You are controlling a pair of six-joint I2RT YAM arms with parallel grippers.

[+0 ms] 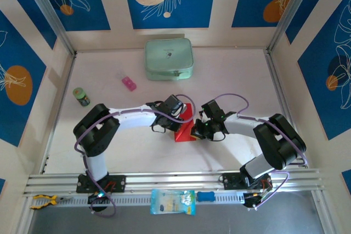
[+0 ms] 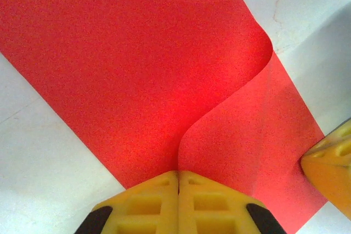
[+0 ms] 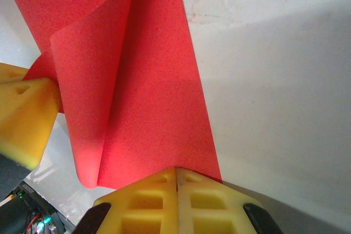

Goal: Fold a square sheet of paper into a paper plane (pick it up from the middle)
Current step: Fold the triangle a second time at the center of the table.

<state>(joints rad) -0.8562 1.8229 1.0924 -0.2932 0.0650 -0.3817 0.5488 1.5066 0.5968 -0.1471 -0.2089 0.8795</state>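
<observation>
Progress looks early: the thin, matte, bright red paper sheet (image 1: pixel 185 128) lies at the middle of the pale, faintly cracked table (image 1: pixel 236 86), between the two arms. One flap is lifted and rolled over the flat part in a soft, uncreased curl. No sharp nose or pressed centre line shows, so I judge that flattening this first fold and every later fold are left to do. The left gripper (image 2: pixel 178 175) has its yellow, ribbed plastic fingers together, pinching the sheet's edge where the curl rises. The right gripper (image 3: pixel 176 171) is likewise closed on the opposite edge, and both sit just beside each other. At the table's far side rests a pale green zipped rectangular case (image 1: pixel 169 58), and to its left are a small pink rectangular block (image 1: pixel 129 83) and a small green cylindrical can (image 1: pixel 81 96).
</observation>
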